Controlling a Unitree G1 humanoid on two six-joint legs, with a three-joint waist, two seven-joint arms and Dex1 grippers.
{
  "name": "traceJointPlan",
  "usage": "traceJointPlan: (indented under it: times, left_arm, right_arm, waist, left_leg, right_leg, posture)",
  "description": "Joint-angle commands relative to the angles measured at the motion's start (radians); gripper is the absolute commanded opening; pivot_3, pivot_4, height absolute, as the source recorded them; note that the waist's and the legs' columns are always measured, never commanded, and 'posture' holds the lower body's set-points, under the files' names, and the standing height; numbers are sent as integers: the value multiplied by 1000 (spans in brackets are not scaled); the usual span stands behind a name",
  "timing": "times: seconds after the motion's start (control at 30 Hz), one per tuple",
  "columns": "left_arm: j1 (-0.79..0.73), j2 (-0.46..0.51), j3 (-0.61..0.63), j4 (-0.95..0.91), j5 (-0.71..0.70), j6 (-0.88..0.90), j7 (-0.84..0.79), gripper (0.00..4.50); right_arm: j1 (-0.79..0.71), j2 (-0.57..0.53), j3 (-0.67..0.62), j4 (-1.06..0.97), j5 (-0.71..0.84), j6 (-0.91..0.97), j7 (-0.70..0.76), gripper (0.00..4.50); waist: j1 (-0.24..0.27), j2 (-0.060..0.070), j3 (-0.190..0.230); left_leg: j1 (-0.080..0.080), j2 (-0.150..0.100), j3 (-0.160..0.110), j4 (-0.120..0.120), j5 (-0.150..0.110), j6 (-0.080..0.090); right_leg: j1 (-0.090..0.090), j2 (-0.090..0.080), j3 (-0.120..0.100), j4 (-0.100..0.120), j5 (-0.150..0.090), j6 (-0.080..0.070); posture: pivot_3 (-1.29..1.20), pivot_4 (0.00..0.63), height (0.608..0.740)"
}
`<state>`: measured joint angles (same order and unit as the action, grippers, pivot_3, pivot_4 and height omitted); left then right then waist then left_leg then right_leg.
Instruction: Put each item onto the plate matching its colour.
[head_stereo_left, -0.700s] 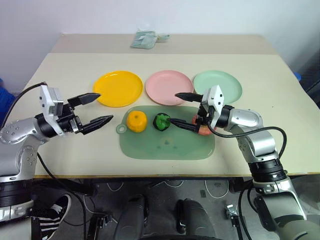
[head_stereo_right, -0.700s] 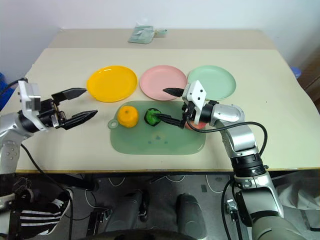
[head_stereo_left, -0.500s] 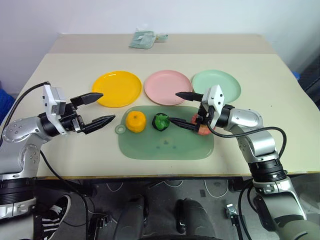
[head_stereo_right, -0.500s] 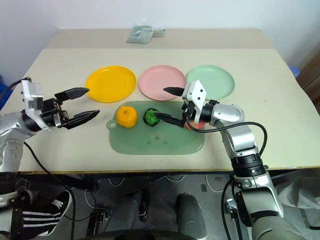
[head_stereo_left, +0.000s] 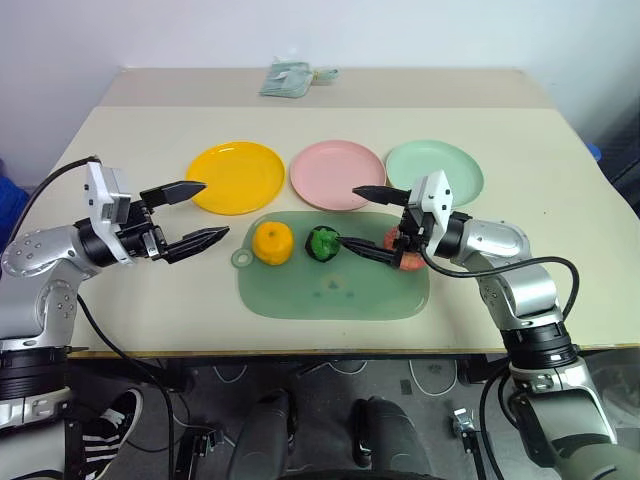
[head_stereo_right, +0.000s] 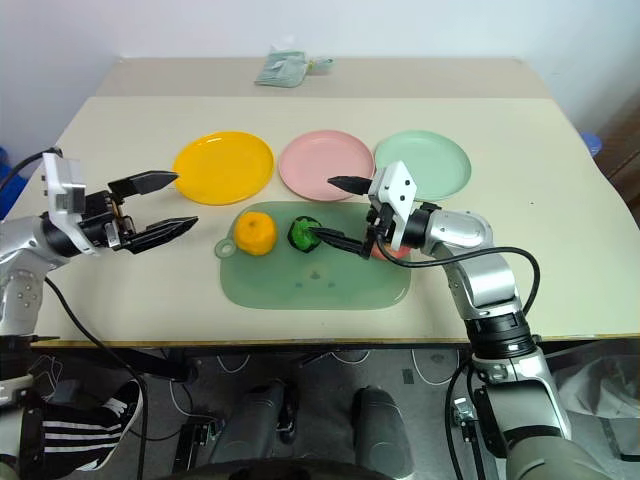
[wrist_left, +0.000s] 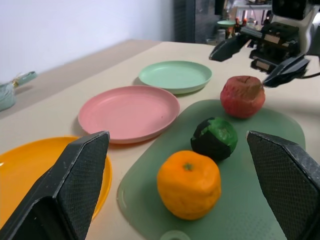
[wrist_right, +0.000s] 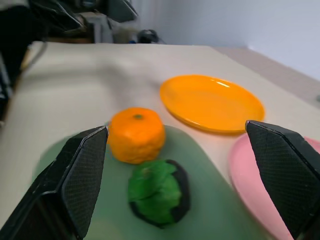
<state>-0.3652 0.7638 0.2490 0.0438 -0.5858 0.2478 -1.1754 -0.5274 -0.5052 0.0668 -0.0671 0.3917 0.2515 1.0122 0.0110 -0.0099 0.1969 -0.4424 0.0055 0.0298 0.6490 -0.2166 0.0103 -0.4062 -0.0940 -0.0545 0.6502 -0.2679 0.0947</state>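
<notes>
Nothing sorted yet: both the left gripper (head_stereo_left: 196, 214) and the right gripper (head_stereo_left: 359, 220) hang released and empty, right one facing the dark green lumpy toy vegetable (head_stereo_left: 323, 243) on the rounded green mat (head_stereo_left: 330, 290); next, probably clamp it and carry to the pale mint round plastic plate (head_stereo_left: 435, 171).

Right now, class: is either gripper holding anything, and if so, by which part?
Nothing is held. The left gripper and right gripper both have open jaws with nothing between them.

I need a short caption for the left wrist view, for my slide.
Open left claw faces an orange, green vegetable and apple on a green mat.
</notes>
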Motion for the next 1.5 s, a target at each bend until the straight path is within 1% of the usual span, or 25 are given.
traceJointPlan:
  times: [0.03,0.13,0.27,0.37,0.5,0.67,0.73,0.77,0.8,0.83,0.93,0.97,1.0,1.07,1.13,1.2,1.27,1.33,1.5]
  left_arm:
    - [-24,-31,-47,29,51,-54,-2,4500]
    - [-51,-69,-99,77,98,-87,0,4500]
    - [-128,-125,-180,193,209,-183,24,4500]
    - [-161,-158,-227,236,245,-187,23,4500]
    - [-194,-199,-258,310,278,-191,36,4500]
    - [-215,-243,-297,379,332,-234,38,4500]
    - [-226,-259,-314,414,357,-251,38,3948]
    - [-226,-268,-313,420,359,-274,36,3668]
    - [-227,-275,-311,424,358,-293,36,3290]
    - [-229,-275,-305,417,355,-299,37,3214]
    - [-239,-267,-261,385,308,-271,29,3214]
    - [-255,-264,-227,392,286,-249,55,3214]
    - [-276,-262,-192,405,264,-218,88,3214]
    - [-329,-256,-131,462,252,-205,174,3214]
    - [-395,-251,-73,550,235,-158,260,3214]
    - [-464,-260,-38,638,266,-205,377,3214]
    - [-543,-273,-24,741,304,-250,488,3214]
    - [-608,-287,-14,852,323,-265,570,3214]
    - [-672,-313,-37,1034,379,-321,620,3214]
  right_arm:
    - [-2,-44,-18,-71,28,20,37,4475]
    - [-11,-72,-1,-98,20,41,46,4475]
    - [-10,-107,-4,-164,66,124,67,4475]
    - [6,-140,-8,-210,88,177,83,4475]
    - [11,-167,-9,-248,94,210,82,4475]
    - [5,-165,-9,-267,97,248,54,4475]
    - [4,-159,-10,-267,93,247,41,4500]
    - [3,-155,-9,-266,87,239,32,4500]
    - [3,-153,-9,-266,82,234,26,4500]
    - [1,-149,-9,-266,84,235,18,4500]
    - [-8,-136,-13,-261,85,233,-8,4500]
    - [-19,-121,-23,-252,92,243,-34,4500]
    - [-31,-106,-29,-242,92,246,-61,4500]
    - [-62,-67,-28,-203,32,190,-134,4500]
    - [-110,-9,-38,-143,4,205,-232,4500]
    - [-145,38,-28,-90,-39,202,-308,4500]
    - [-170,92,-24,-42,-37,256,-365,4500]
    - [-186,131,-11,-17,-48,268,-397,4500]
    - [-201,187,0,-10,-63,270,-432,4500]
  waist:
    - [1,0,0]
    - [2,0,0]
    - [2,0,0]
    - [1,0,0]
    - [0,0,0]
    - [1,0,0]
    - [2,-1,0]
    - [3,-1,0]
    - [3,-1,0]
    - [3,-1,0]
    - [1,-1,0]
    - [1,-1,0]
    - [0,-1,0]
    - [-1,-1,0]
    - [-1,-1,0]
    - [-1,-1,0]
    - [3,-2,0]
    - [4,-2,-1]
    - [0,-2,-1]
  left_leg:
    - [0,0,0,0,0,0]
    - [0,0,0,0,0,0]
    - [0,0,0,1,0,0]
    - [0,-1,0,1,0,0]
    - [0,0,0,1,0,0]
    - [0,0,0,1,0,0]
    - [0,0,0,1,0,0]
    - [0,0,0,1,0,0]
    - [0,0,0,1,0,0]
    - [0,-1,0,2,0,0]
    - [0,0,0,1,0,0]
    - [0,0,0,1,0,0]
    - [0,0,-1,1,0,0]
    - [-1,0,-1,2,0,0]
    - [-1,0,-1,3,0,0]
    - [-1,0,-1,3,0,0]
    - [-1,-1,-1,3,0,0]
    - [-1,-2,-1,3,0,0]
    - [-2,-6,0,2,0,0]
  right_leg:
    - [0,0,0,0,0,0]
    - [0,0,0,0,0,0]
    - [0,0,0,0,0,0]
    - [0,0,0,0,0,0]
    - [0,0,0,0,0,0]
    - [0,0,0,0,0,0]
    - [0,0,0,1,0,0]
    - [0,0,0,0,0,0]
    - [0,0,0,0,0,0]
    - [1,0,0,0,0,0]
    - [0,0,0,0,0,0]
    - [0,0,0,1,0,0]
    - [0,0,0,1,0,0]
    - [0,0,0,2,0,0]
    - [-1,1,0,4,0,0]
    - [-1,1,0,4,0,1]
    - [-1,0,0,3,0,1]
    - [-1,0,-1,3,0,1]
    - [-1,-1,-1,1,1,3]
  posture:
    - [0,150,740]
    - [0,150,740]
    - [0,150,740]
    - [0,150,740]
    - [0,150,740]
    - [0,150,740]
    - [0,150,740]
    - [0,150,740]
    - [0,150,740]
    - [0,150,740]
    - [0,150,740]
    - [0,150,740]
    - [0,150,740]
    - [0,150,740]
    - [0,150,740]
    - [0,150,740]
    - [0,150,740]
    - [0,150,740]
    - [0,150,740]
